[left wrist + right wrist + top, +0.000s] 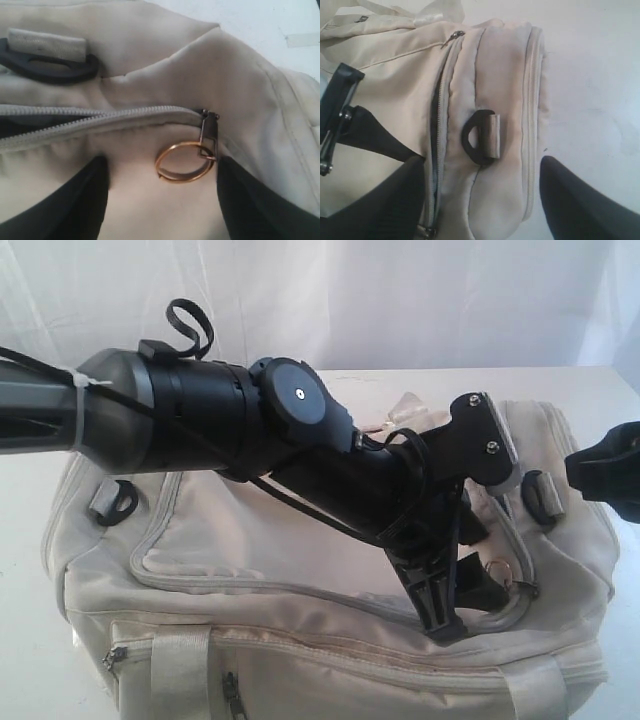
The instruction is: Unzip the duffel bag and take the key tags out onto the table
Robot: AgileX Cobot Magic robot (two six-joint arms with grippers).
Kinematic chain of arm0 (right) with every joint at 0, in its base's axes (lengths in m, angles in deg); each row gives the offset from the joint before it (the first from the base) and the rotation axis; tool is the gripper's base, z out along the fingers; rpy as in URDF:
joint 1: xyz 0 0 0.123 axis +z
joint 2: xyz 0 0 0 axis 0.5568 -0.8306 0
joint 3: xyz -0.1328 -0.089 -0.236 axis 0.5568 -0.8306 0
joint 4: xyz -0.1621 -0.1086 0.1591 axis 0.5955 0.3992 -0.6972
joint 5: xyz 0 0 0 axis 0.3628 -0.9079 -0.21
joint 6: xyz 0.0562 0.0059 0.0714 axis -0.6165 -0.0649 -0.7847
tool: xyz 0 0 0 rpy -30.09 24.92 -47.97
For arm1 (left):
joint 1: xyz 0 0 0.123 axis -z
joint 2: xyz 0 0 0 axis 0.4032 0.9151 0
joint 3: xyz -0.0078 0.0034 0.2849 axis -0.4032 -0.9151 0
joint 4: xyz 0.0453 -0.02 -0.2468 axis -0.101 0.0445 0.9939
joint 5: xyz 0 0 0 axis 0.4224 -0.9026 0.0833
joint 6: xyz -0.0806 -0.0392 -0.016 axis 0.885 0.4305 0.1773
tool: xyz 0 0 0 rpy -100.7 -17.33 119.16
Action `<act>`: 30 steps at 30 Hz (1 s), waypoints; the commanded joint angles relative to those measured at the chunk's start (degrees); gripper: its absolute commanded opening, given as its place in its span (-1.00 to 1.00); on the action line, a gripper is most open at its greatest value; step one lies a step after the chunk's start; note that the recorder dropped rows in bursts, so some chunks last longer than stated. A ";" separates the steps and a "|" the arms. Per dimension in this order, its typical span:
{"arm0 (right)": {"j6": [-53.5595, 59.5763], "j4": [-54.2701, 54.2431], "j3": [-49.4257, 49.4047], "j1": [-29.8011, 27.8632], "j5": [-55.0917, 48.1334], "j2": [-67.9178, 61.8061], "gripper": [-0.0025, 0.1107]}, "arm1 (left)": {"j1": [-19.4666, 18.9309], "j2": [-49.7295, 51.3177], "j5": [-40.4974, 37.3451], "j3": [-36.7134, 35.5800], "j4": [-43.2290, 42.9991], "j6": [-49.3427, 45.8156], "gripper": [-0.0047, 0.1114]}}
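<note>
Looks like a robotics lab or test rig to me, not anybody's home. It's all staged: a plain white surface [25, 570], a wrinkly white sheet backdrop [420, 300] hung along the far side, and one cream duffel bag [300, 570] sitting in the middle. The big black-and-grey robot arm [200, 410] reaching in from the left, with a black cable [35, 362] cinched on by a white zip tie [92, 383], pretty much gives it away.

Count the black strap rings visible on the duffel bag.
2 in exterior view: left strap ring near the left end of the duffel bag, right strap ring near its right end. More may be hidden.
</note>
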 commanded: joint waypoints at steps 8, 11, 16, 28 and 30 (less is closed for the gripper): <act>-0.39 0.28 -0.17 -0.13 1.01 0.03 0.12 | 3.00 1.13 1.62 -0.44 1.78 -2.99 0.22; -0.39 0.39 -0.17 -0.13 1.01 0.03 0.12 | 3.00 1.13 1.72 -0.44 1.78 -2.99 0.20; -0.39 0.80 -0.17 -0.13 1.01 0.03 0.12 | 3.00 1.13 1.09 -0.44 2.01 -2.61 0.00; -0.54 1.17 -0.17 -0.13 1.23 0.03 0.10 | 3.00 -0.19 -2.35 -0.44 1.86 -2.61 -0.71; -0.54 1.17 -0.17 -0.13 1.23 0.03 0.10 | 3.00 -1.09 -2.35 -0.44 1.86 -2.61 -0.86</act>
